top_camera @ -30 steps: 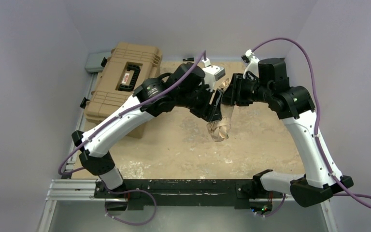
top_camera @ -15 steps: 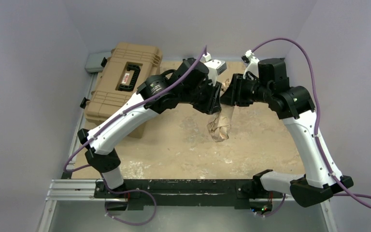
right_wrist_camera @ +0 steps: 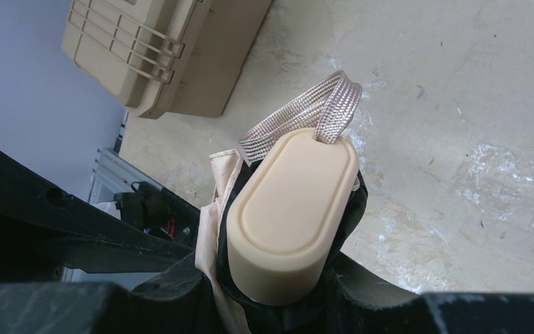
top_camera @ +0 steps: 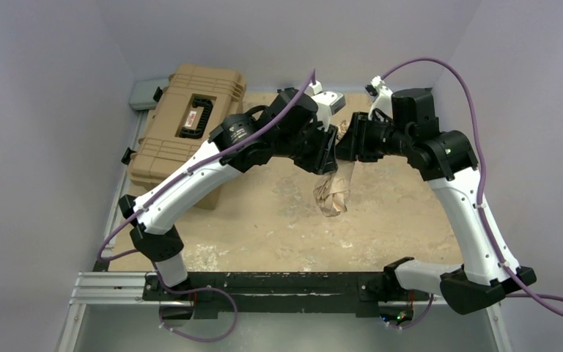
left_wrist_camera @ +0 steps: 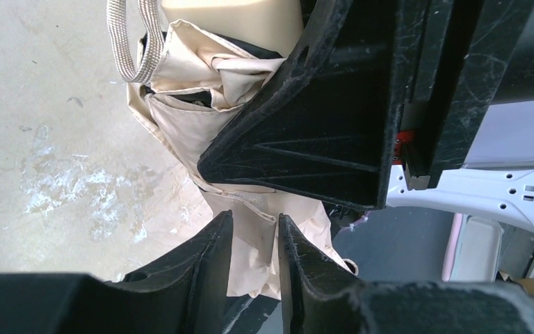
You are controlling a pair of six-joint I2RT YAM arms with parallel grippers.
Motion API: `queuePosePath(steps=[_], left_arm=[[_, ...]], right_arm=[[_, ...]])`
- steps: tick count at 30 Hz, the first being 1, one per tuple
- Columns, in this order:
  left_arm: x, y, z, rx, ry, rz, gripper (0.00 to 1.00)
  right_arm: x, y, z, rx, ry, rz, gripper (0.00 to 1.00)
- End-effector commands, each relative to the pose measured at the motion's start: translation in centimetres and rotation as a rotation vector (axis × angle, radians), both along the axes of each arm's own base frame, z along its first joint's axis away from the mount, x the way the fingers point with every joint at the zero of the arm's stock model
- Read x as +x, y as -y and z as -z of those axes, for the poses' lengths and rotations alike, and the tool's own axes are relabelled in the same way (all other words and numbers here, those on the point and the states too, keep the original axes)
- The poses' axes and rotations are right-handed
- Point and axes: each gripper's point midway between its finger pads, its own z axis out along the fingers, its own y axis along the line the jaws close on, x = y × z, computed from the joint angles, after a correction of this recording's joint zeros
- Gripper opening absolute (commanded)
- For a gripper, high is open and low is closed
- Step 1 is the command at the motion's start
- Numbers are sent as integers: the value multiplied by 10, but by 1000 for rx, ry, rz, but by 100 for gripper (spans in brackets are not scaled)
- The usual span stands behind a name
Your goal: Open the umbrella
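**Gripping the umbrella (top_camera: 331,194) from both sides**

Clamps the beige handle (right_wrist_camera: 288,209) in the right gripper (right_wrist_camera: 271,296), with the strap loop (right_wrist_camera: 306,111) out beyond it. Pinches a fold of pale cloth (left_wrist_camera: 181,118) between the nearly closed fingers of the left gripper (left_wrist_camera: 254,226), just beside. Dangles the bundled canopy below both, above the sandy table (top_camera: 403,213).

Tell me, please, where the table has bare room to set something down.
Free: the near strip between the umbrella and the base rail; the patch between umbrella and right arm. Crowded: far left with the tan case, far middle around the umbrella.
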Motion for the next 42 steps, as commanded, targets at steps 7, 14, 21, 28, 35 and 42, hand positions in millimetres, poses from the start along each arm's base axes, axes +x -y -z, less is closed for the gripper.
queuePosePath(steps=[7, 14, 21, 28, 35, 42], left_arm=[[-2, 7, -2, -28, -10, 6, 13], [5, -3, -13, -30, 6, -71, 0], [18, -16, -1, 101, 49, -234, 0], [23, -7, -5, 41, -30, -402, 0], [27, 2, -8, 42, 49, -443, 0], [59, -120, 118, 553, -212, -845, 0]], right_arm=[[-6, -7, -27, 66, 87, -40, 0], [-12, -11, -36, 102, 125, -75, 0], [-16, -16, -56, 164, 207, -108, 0], [-12, -16, -73, 198, 268, -80, 0], [-5, -19, -83, 250, 284, -50, 0], [-16, -18, -113, 327, 397, -68, 0]])
